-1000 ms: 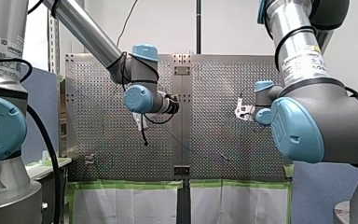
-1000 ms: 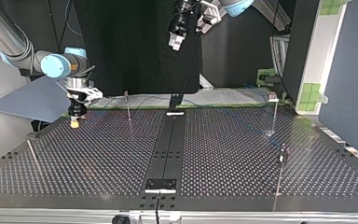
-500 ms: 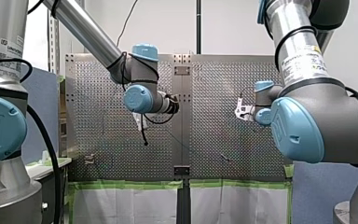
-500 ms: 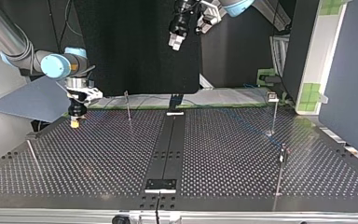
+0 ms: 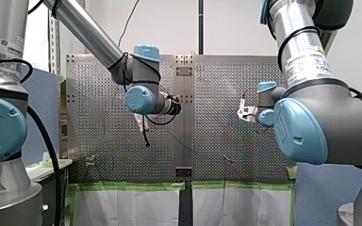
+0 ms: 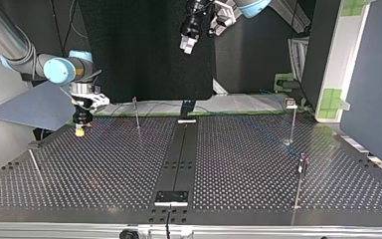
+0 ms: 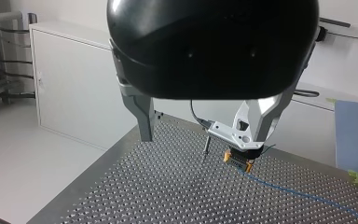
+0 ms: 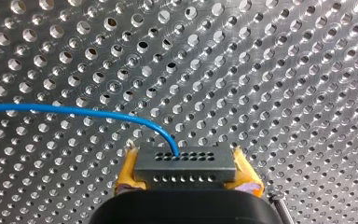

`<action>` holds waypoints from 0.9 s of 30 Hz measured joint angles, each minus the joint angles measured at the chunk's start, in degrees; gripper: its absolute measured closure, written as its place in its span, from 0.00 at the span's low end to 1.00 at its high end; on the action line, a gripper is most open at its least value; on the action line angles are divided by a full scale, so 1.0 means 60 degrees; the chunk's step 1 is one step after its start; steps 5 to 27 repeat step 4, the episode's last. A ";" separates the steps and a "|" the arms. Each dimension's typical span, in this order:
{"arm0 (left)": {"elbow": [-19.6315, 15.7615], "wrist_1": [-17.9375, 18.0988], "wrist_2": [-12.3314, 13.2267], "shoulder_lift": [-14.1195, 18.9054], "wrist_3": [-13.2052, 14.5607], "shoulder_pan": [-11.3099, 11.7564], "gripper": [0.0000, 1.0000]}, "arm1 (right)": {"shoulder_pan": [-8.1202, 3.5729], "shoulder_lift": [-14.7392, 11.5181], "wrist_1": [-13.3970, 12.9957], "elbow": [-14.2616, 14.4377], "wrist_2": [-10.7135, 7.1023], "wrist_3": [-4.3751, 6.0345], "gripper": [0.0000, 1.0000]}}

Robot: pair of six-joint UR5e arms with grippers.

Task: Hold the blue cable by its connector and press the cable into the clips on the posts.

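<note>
1. Blue cable, in the right wrist view, leaves the connector and arcs away slack over the perforated table. My right gripper is clamped on the connector between its yellow pads. Gripping there probably leaves the wire free to trail and be steered.
2. In the left wrist view, my left gripper hangs high over the table with its metal fingers spread wide and nothing between them. Beyond it, the right gripper sits low, just beside a thin post, with the cable trailing off behind. The height likely keeps the left arm clear of the work.
3. In the top view, the right gripper hovers just above the table at the view's left, near the far edge. The left gripper is well above, near the top middle. The posts stand well apart. The cable is too faint here to tell whether it sits in any clip.
4. In the front view, both arms reach over the table, but their fingers are too small to read.
</note>
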 joint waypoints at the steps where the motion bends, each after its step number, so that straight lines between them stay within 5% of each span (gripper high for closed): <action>1: 0.0000 0.0000 0.0000 0.0000 0.0000 0.0000 0.00 | 0.0000 0.0000 0.0000 0.0000 0.0000 0.0000 1.00; 27: 0.0000 0.0000 0.0000 0.0000 0.0000 0.0000 0.00 | 0.0000 0.0000 0.0000 0.0000 0.0000 0.0000 1.00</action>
